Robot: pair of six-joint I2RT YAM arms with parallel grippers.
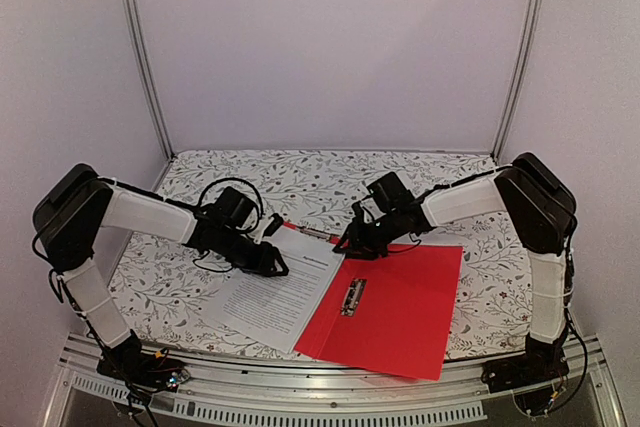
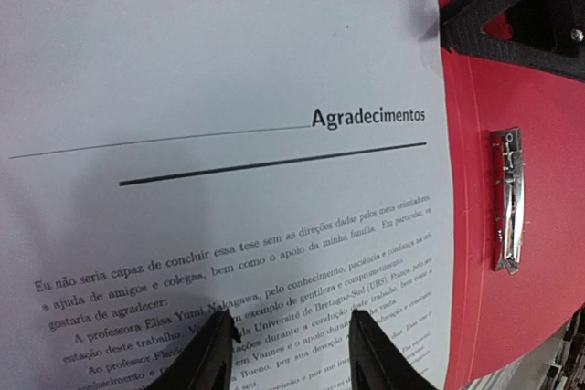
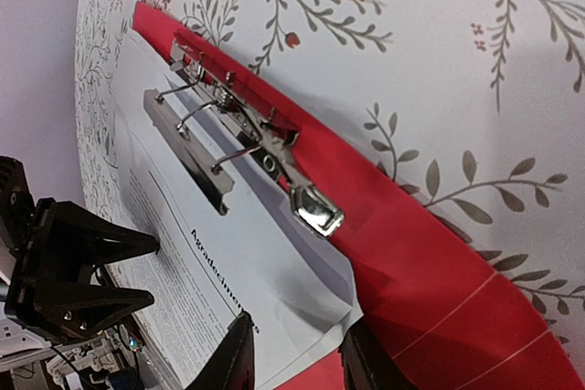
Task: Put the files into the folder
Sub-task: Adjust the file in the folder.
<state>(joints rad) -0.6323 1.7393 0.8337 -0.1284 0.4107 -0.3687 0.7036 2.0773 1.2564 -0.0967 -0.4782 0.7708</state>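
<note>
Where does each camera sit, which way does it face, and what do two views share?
Top external: above and behind the arms, looking down on the table; both arms, left pincer and right pincer show.
Left wrist: on the left arm, facing the files and folder; its own fingers show.
Right wrist: on the right arm, facing the metal clip; its own fingers show.
Shared: both wrist views show the files, folder and clip.

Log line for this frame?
left fingers: open, over paper | right fingers: open, astride paper corner | clip: lifted above paper | folder: open flat
</note>
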